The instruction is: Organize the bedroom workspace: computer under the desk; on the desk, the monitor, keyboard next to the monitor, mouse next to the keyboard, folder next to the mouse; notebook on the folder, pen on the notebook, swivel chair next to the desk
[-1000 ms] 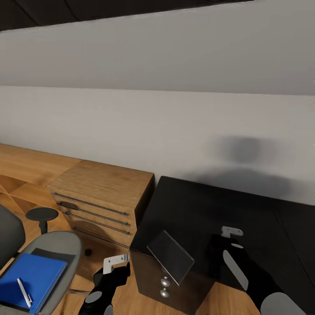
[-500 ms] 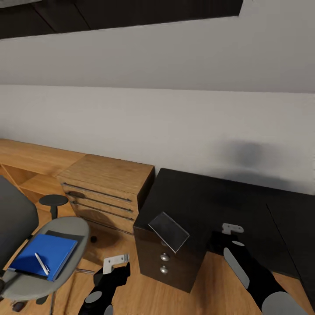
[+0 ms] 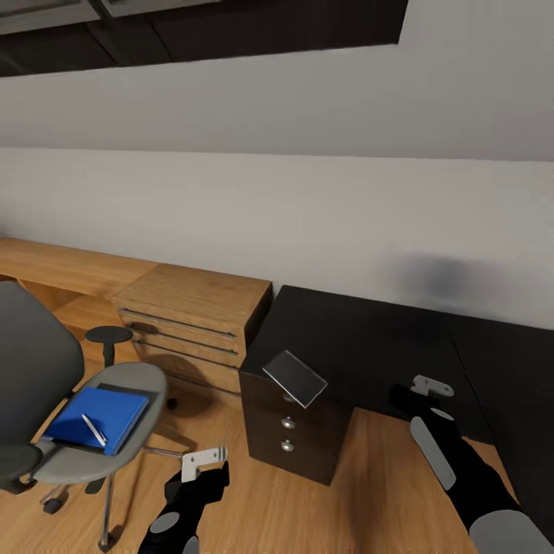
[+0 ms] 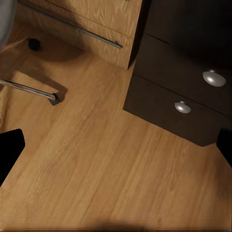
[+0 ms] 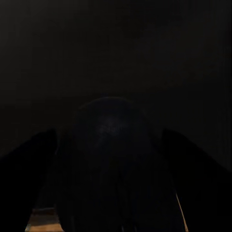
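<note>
Your black desk (image 3: pixel 369 346) fills the middle and right of the head view, matte and flat-topped, with three round metal knobs on its drawer front. A small grey rectangular panel (image 3: pixel 295 378) sits tilted at its near corner. At lower left, the grey swivel chair (image 3: pixel 85 431) carries the blue folder (image 3: pixel 96 415) with a white pen (image 3: pixel 95 429) on top. A wooden drawer unit (image 3: pixel 196 327) stands beside the desk. Bare wood floor (image 3: pixel 369 492) lies open before you. Your left gripper (image 3: pixel 201 459) is empty, fingers spread wide; whether your right gripper (image 3: pixel 431 385) is open, you cannot tell. No writing is legible.
</note>
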